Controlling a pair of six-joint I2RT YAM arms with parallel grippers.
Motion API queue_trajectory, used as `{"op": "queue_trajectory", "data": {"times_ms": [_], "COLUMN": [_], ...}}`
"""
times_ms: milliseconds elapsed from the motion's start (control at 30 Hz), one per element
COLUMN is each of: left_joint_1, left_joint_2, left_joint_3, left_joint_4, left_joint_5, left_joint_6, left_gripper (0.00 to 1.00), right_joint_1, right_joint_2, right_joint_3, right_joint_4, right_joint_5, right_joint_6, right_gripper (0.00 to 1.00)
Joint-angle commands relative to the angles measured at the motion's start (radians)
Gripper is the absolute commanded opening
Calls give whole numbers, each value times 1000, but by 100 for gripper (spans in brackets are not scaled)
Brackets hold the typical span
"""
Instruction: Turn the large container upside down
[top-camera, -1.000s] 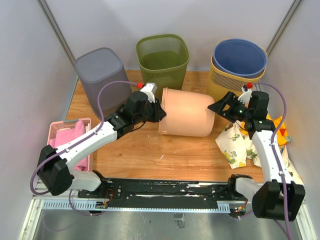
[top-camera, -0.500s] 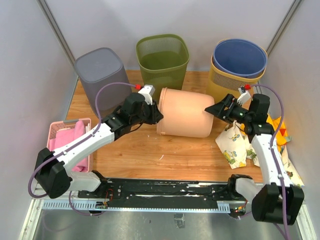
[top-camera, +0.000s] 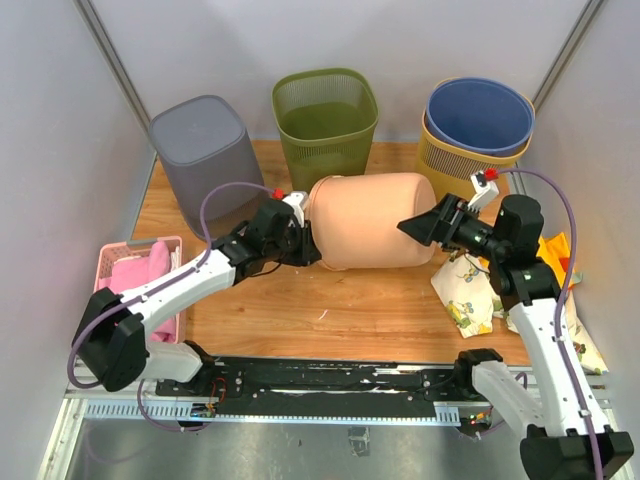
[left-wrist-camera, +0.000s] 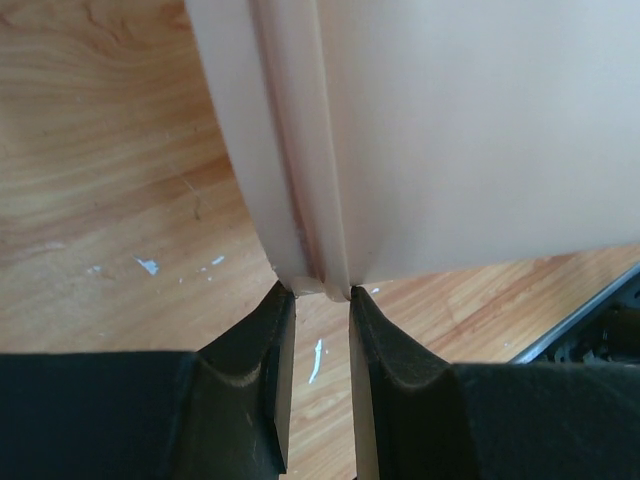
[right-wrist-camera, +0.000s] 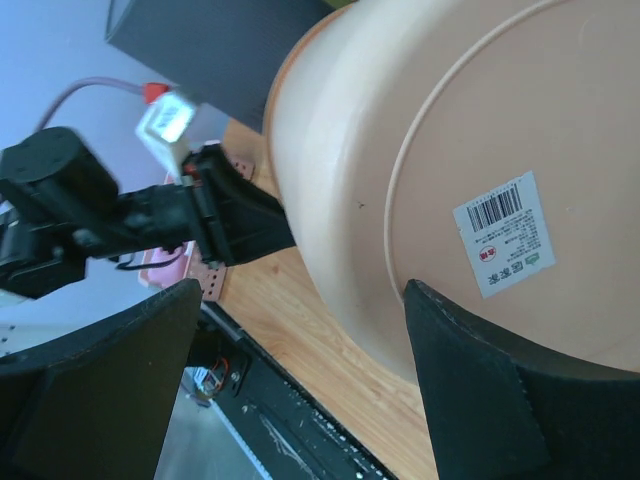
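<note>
Basket (top-camera: 325, 115) just behind sideways peach container (top-camera: 370, 220); left jaws pinch rim (left-wrist-camera: 310, 240), right jaws wide open.

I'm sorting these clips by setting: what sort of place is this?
Probably a lab test cell: grey partition walls, a wooden table crowded with plastic bins, and arms bolted to a metal rail.

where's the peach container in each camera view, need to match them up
Top external: the peach container is on its side at centre, rim toward the left gripper.
Left wrist: its rim runs down from the top edge, clamped in the left gripper.
Right wrist: its labelled base fills the upper right.
Shared landmark: the wooden table, seen below the container in every view.
</note>
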Motion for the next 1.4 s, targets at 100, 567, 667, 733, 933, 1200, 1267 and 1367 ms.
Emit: {"op": "queue_trajectory", "data": {"times_ms": [100, 567, 667, 733, 933, 1200, 1267, 1367], "left_joint_1": [-38, -38, -39, -38, -39, -25, -22, 5], "left_joint_2": [-4, -82, -134, -178, -310, -324, -311, -284], "left_joint_3": [-37, -157, -149, -133, -31, 165, 199, 249], "left_joint_4": [335, 367, 305, 244, 19, -181, -202, -266], "left_joint_5": [256, 202, 161, 119, -37, -222, -214, -248], "left_joint_6": [-116, -162, -150, -132, -56, -28, -25, -24], "left_gripper": [7, 28, 40, 46, 59, 68, 70, 72], "right_joint_1": [217, 475, 481, 479, 408, 43, 32, 32], "right_joint_2": [37, 292, 308, 295, 185, 230, 279, 355], "right_joint_3": [122, 268, 323, 370, 415, 297, 284, 259], "right_joint_4": [-140, -87, -115, -168, -319, -225, -178, -91], "right_joint_5": [-14, 178, 183, 242, 616, 401, 343, 241], "right_joint_6": [3, -45, -71, -115, -250, -189, -175, -157], "right_gripper": [84, 84, 83, 84, 84, 84, 83, 82]}}
